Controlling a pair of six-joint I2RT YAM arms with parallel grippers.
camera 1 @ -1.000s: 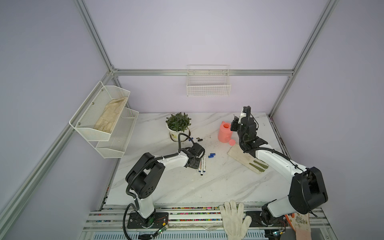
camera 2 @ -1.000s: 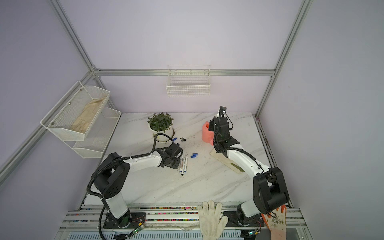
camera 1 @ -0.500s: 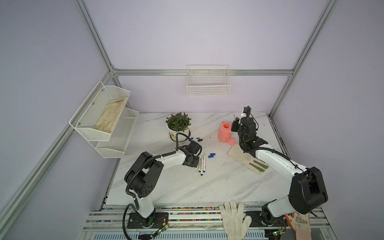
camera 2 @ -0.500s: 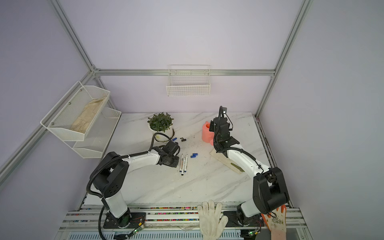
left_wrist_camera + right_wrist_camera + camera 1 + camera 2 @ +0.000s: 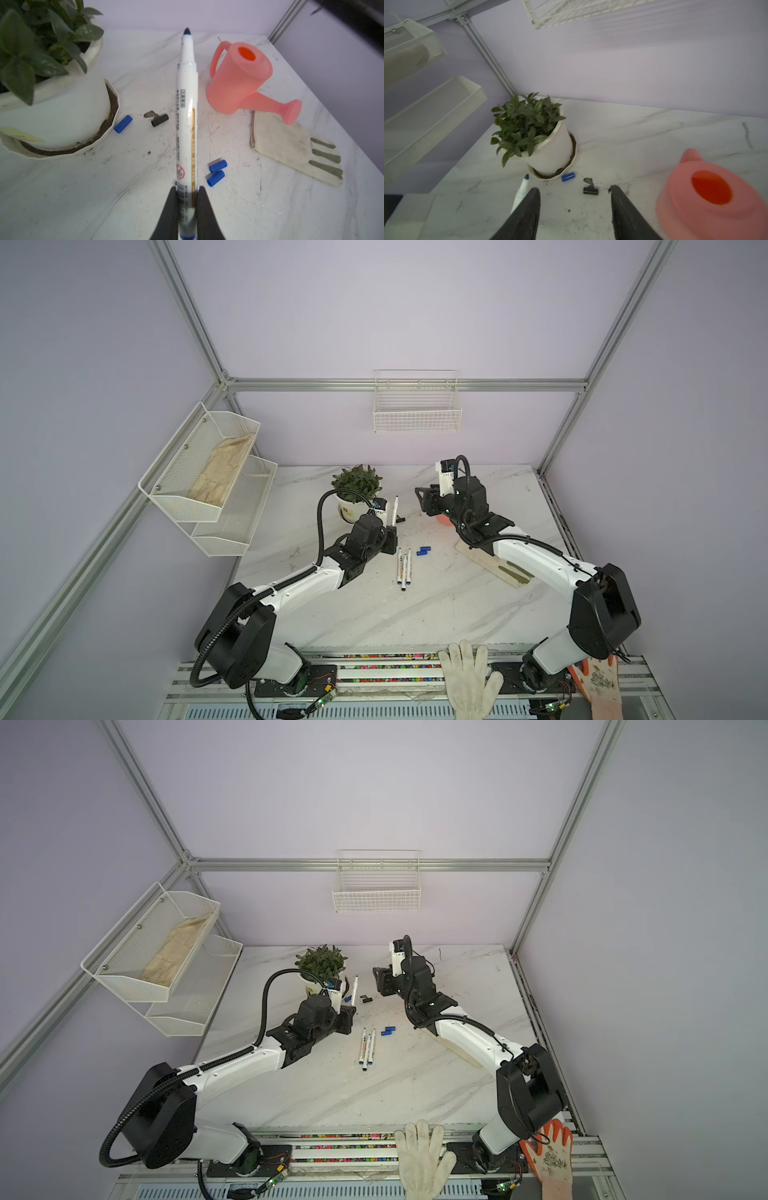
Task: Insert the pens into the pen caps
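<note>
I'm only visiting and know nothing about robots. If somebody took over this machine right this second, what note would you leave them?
Left gripper: shut on one uncapped pen, raised in the air.
Right gripper: open, empty, high above the table.
Three more pens lie side by side on the marble table, with two blue caps beside them. A third blue cap sits by the plant pot.
Done: one pen picked up, none capped.
Left: cap all four pens.
</note>
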